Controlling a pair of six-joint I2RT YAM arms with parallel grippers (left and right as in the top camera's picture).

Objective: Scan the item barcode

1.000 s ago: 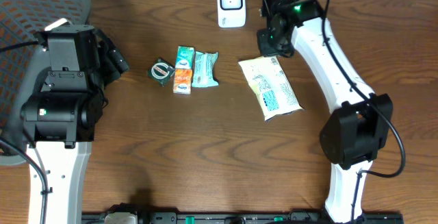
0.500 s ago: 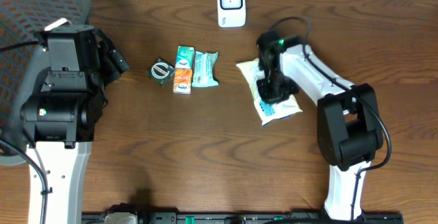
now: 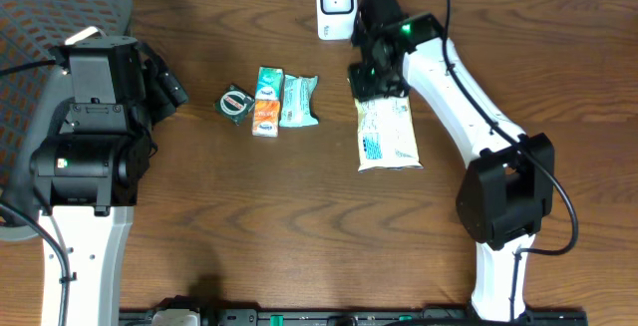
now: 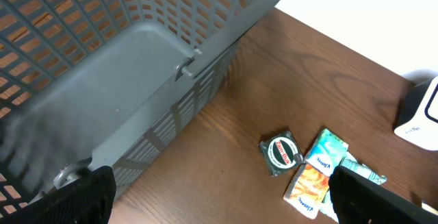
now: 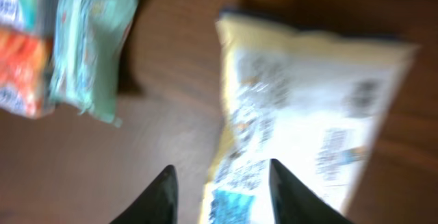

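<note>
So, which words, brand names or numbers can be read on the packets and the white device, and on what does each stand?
Nothing can be quoted; every print is too small or blurred.
yellow bag: dark print and a blue patch, blurred.
orange and teal carton: lettering too small.
teal packet: print too small.
round item: red band across its label, unreadable.
white device: small dark lettering near one corner, unreadable.

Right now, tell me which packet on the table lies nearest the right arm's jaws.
The large pale-yellow printed bag; the mint-green packet and orange-teal carton lie farther left.
</note>
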